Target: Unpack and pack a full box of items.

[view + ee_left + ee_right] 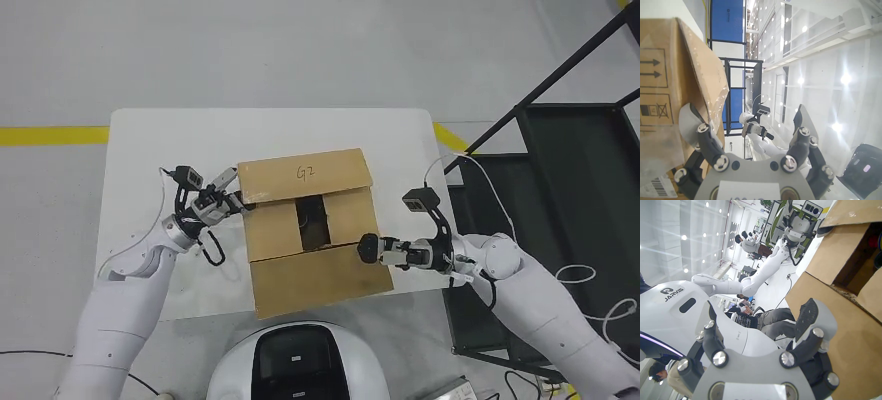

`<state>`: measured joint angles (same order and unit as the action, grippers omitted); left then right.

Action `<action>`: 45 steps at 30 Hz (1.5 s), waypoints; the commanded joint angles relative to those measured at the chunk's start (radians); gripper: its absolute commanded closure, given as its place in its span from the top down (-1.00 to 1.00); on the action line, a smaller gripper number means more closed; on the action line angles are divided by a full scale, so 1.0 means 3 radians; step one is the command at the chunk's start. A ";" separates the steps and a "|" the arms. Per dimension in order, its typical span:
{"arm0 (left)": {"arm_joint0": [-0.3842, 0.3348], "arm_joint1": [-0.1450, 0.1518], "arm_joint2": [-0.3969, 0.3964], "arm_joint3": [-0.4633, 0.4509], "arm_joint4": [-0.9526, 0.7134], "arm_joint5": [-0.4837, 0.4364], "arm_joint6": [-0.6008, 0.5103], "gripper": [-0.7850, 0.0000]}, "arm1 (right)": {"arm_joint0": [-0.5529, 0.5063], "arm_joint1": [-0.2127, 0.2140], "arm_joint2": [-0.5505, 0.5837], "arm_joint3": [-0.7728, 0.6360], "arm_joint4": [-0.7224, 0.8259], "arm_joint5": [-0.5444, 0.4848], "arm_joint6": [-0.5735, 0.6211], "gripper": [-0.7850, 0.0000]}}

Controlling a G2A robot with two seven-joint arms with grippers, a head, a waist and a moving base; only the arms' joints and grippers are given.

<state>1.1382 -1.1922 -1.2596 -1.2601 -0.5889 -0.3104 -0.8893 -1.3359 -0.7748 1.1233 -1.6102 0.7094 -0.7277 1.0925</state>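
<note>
Cardboard box [310, 275] sits central on the table [150, 150], flaps folded nearly shut around a dark centre gap [313, 222]; right gripper [368, 248], at the box's 4 o'clock, is spread wide, one finger apparently against the near flap; left gripper [236, 200], at 10 o'clock, is equally wide, one finger touching the far corner; uneven pushes could skew the box or crumple a flap.

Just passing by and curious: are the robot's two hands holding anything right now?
Left gripper: open, holding nothing, beside the brown cardboard box.
Right gripper: open, holding nothing.
</note>
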 commanded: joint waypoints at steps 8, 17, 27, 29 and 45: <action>-0.0379 -0.0060 0.0073 0.0118 -0.0293 -0.0049 -0.0034 1.00 | 0.0099 -0.0007 -0.0092 0.0097 -0.0009 -0.0008 -0.0009 1.00; -0.1093 -0.0248 0.0461 0.0806 -0.0412 -0.0182 0.0282 1.00 | 0.0136 -0.0016 -0.0147 0.0284 0.0035 -0.0053 -0.0053 1.00; -0.1726 -0.0529 0.0971 0.1902 0.0020 -0.0528 0.1019 1.00 | 0.0140 -0.0014 -0.0168 0.0413 0.0061 -0.0079 -0.0079 1.00; -0.1795 -0.0566 0.1024 0.2047 0.0147 -0.0597 0.1177 1.00 | 0.0151 -0.0017 -0.0185 0.0432 0.0059 -0.0071 -0.0071 1.00; -0.2057 -0.0613 0.1365 0.2635 0.1594 -0.0635 0.1538 1.00 | 0.0364 -0.0093 -0.0458 0.0536 -0.0037 -0.0005 -0.0005 1.00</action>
<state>0.5229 -1.3778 -0.8512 -0.4724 -0.1347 -0.4991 -0.4327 -1.2317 -0.8011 0.9901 -1.4517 0.6994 -0.7297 1.0905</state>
